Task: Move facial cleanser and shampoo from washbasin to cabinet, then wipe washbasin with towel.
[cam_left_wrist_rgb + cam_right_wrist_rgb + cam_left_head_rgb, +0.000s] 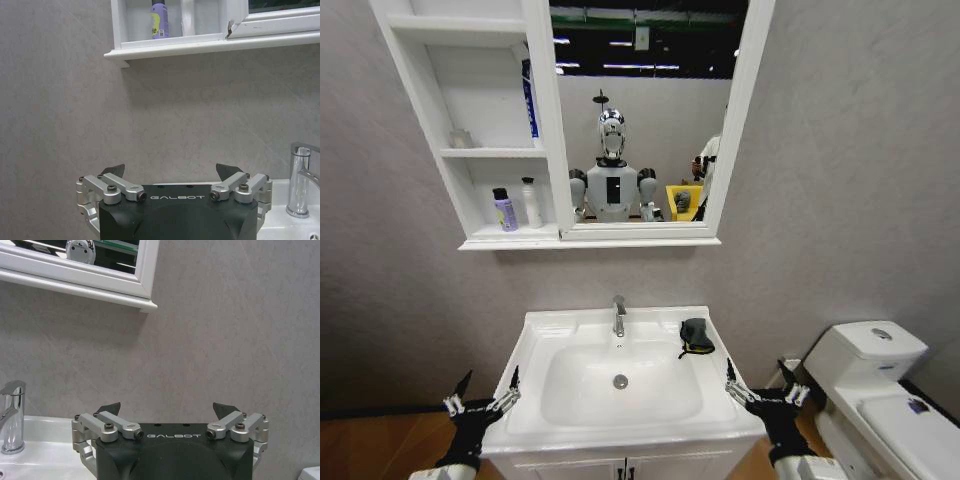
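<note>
Two bottles, a purple one [504,211] and a white one [531,203], stand in the cabinet's [478,150] lowest compartment. The crumpled dark towel [696,337], seemingly yellow-edged, lies on the glossy ceramic washbasin's [570,325] far right corner. Left claw [480,392] and right claw [761,384] flank the near rim, both spread.

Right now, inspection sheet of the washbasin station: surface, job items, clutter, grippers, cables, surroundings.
Surface: washbasin white, bowl bare, chrome tap at the back.
Job's things: purple bottle and white bottle stand in the bottom compartment of the cabinet; towel lies on the basin's back right corner.
Clutter: small item and blue tube in the middle compartment.
Grippers: left gripper open, low at the basin's front left; right gripper open, at its front right.
Cables: nothing seen.
Surroundings: mirror, grey wall, toilet on the right.
</note>
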Controlling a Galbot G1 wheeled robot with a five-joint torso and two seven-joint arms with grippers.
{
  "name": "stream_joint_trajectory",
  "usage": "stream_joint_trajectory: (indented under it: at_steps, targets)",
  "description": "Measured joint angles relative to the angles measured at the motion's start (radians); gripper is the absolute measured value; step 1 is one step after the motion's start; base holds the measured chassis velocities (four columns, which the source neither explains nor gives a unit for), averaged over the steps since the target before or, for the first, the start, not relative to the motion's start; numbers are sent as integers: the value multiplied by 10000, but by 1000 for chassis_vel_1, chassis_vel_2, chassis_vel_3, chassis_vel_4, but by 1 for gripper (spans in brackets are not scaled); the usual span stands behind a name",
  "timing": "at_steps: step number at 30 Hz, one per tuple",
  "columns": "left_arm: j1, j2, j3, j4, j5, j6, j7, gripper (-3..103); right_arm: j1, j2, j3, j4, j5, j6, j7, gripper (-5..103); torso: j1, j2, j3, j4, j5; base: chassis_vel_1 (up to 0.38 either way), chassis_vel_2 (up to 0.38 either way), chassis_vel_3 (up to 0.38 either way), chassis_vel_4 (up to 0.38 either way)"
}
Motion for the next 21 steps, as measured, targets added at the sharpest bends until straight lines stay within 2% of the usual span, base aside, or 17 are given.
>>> stream_joint_trajectory:
  at_steps: [9,10,11,19,21]
  targets:
    - [3,0,0,0,0,0,0,100,-1,-50,66,-25,94,126,-117,100,-9,1,-2,1,4,188,-183,-189,179]
    - [2,0,0,0,0,0,0,100,19,-50,74,-75,153,150,-208,100,-11,1,-3,0,-6,246,-276,-234,258]
    - [2,0,0,0,0,0,0,100,39,-50,72,-144,204,154,-271,100,-10,2,-2,0,7,298,-262,-234,261]
    - [2,0,0,0,0,1,0,100,-18,-58,-139,-644,208,191,-672,100,-9,2,-2,0,-5,311,-312,-293,303]
    - [2,0,1,0,0,1,1,100,-11,-64,-163,-700,188,192,-726,100,-9,2,-2,0,5,371,-361,-369,350]
